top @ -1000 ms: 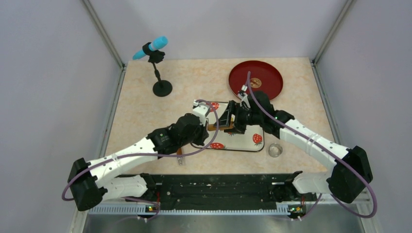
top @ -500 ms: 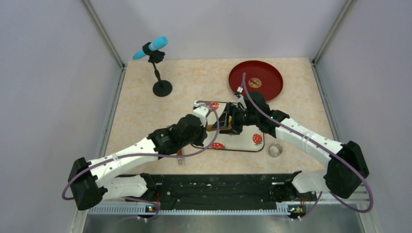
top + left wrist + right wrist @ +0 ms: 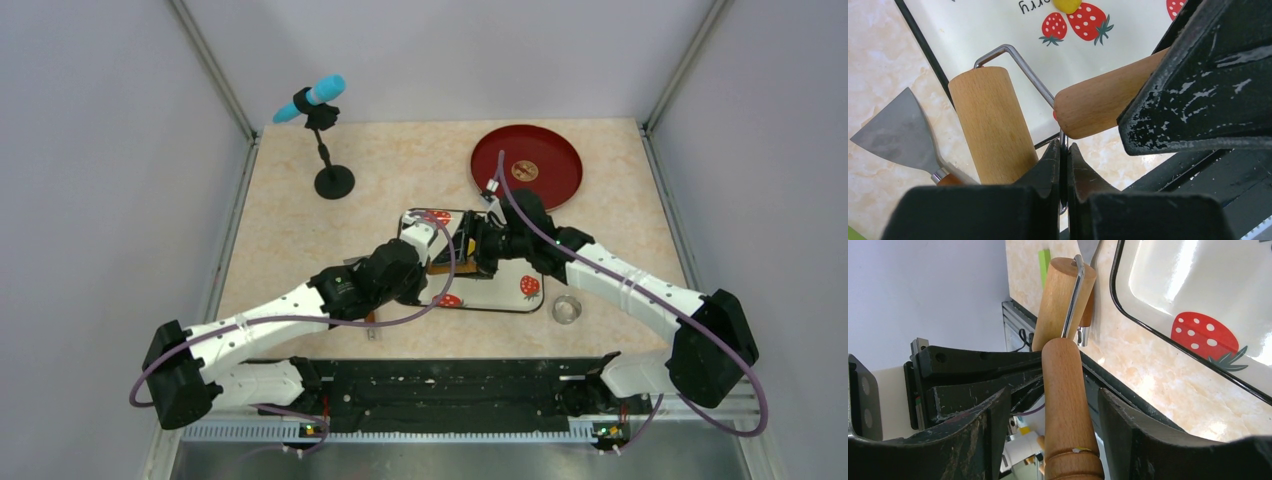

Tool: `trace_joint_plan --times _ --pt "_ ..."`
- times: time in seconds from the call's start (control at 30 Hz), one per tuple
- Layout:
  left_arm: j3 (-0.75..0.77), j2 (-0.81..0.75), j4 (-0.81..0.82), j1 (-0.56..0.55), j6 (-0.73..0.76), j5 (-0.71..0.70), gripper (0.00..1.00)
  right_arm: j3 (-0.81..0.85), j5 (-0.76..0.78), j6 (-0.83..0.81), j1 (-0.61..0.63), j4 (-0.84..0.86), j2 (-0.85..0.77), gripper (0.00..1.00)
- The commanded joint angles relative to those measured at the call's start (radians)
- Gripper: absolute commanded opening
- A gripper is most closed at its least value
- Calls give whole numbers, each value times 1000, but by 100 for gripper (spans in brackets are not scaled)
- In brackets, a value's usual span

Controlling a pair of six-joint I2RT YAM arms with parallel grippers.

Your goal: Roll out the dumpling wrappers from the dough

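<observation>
While I watch through the left wrist camera, the left end effector [image 3: 1063, 150] is closed tight on the thin wire frame [image 3: 1023, 65] of the roller [image 3: 993, 125], its two fingers pinched together with only the wire between them. The roller's wooden drum lies just beside those fingers, its far end reaching the black rim of the tray [image 3: 998, 25]. The roller's wooden handle [image 3: 1098, 102] angles off to the right, under a black finger of the other arm.

From the right wrist camera, the right end effector [image 3: 1053, 395] stands open around that handle [image 3: 1065, 390] — one finger on each side, with a gap showing between each finger and the wood, so I see no grip there.

The dough [image 3: 1066, 5] is a small bright yellow lump on the white tray, touching a strawberry print and well apart from the drum; only its lower part shows at the top edge of the left wrist view. From overhead the two arms meet over the tray [image 3: 500, 295] and hide part of the dough.

A metal scraper [image 3: 895, 132] lies on the surface [image 3: 873, 60] left of the drum. Overhead I also see a red plate [image 3: 527, 165] at the far right and a small metal ring [image 3: 567, 309] just beside the tray's near right corner.
</observation>
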Motion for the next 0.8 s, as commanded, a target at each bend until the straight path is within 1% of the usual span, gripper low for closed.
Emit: trace_joint_plan --times 0.0,0.13,0.2,0.3,0.37,0.4,0.43,0.47,0.5,0.53,0.57,0.6,0.67,0.7,0.77 --pt "32 -14 58 -9 5 -27 0 27 -19 10 15 48 -14 62" --pt "31 -13 58 -13 1 -29 0 21 -19 8 25 44 -3 51" --pt "28 -12 56 -16 -3 -26 0 16 -17 9 26 47 -4 40" --pt "18 -12 55 -19 -21 -24 0 10 -10 3 27 45 -6 16" --pt "10 -17 57 -20 -36 -25 2 0 -10 -2 27 42 -11 3" --pt "5 -21 58 -21 -45 -31 8 -3 -8 -7 27 40 -15 0" --pt "0 -27 60 -22 -51 -38 15 -9 -1 -9 27 37 -21 0" --pt "-6 -33 62 -21 -58 -45 27 -13 5 -13 27 33 -26 0" --pt "-12 -42 70 -22 -65 -47 40 -16 12 -20 27 29 -33 0" --pt "-20 -52 81 -22 -75 -47 65 -19 20 -26 26 22 -40 0" --pt "-29 -62 99 -22 -84 -42 77 -22 28 -34 26 15 -45 0" --pt "-46 -79 128 -21 -97 -31 87 -24 42 -46 27 6 -51 0" --pt "-75 -98 194 -20 -151 -13 97 -25 74 -77 25 -17 -66 0" --pt "-84 -107 221 -19 -176 -2 98 -27 96 -94 25 -33 -77 0" --pt "-105 -117 280 -11 -235 26 99 -42 142 -119 17 -56 -105 0"
